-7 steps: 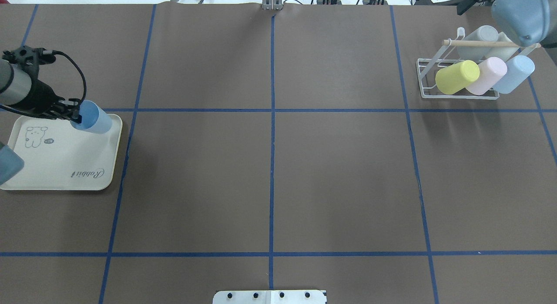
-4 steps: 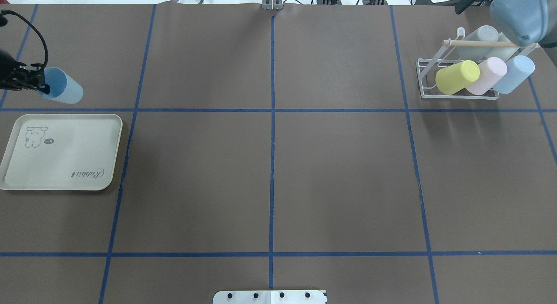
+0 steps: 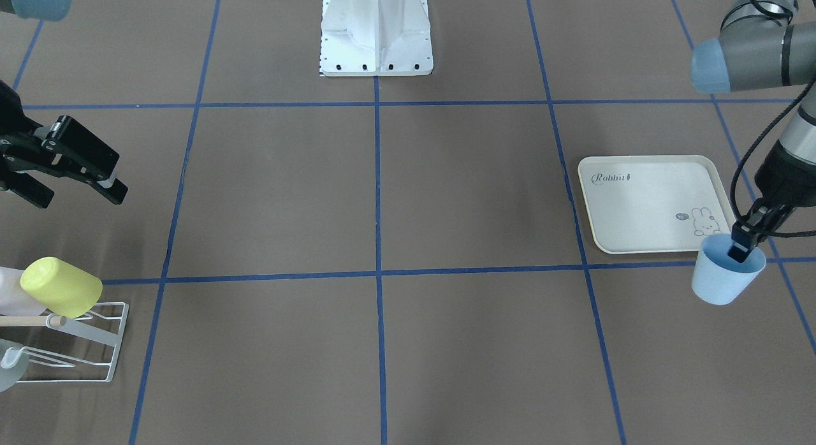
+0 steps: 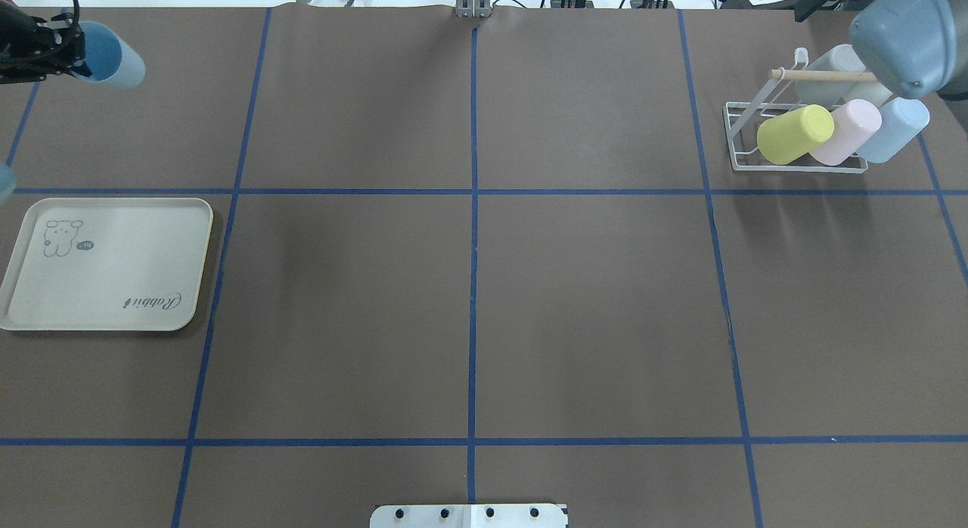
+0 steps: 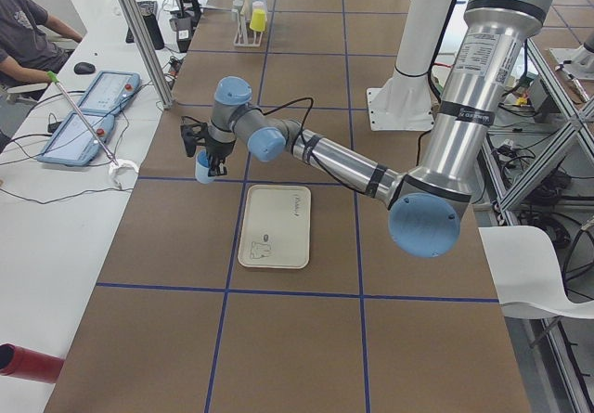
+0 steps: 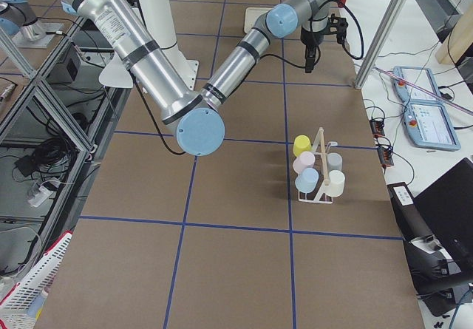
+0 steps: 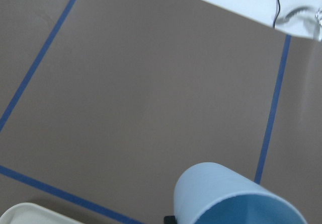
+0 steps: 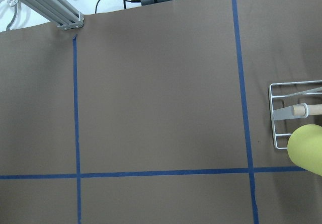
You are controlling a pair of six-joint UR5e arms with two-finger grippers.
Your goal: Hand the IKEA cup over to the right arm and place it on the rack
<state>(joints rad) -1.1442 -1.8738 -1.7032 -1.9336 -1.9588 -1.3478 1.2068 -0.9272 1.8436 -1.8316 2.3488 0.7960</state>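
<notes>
Past tray [image 4: 113, 271] edge, left hand [image 3: 743, 244] pinching cup [image 3: 720, 284] rim, right hand [image 3: 76, 195] spread near rack [image 4: 820, 75]

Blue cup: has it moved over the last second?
Yes. The blue cup went from over the tray's far corner to well beyond it, near the table's far edge.

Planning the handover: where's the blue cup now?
In the front-facing view the blue cup is at far right, held by its rim in the left gripper, just off the operator-side corner of the rabbit tray.
</notes>
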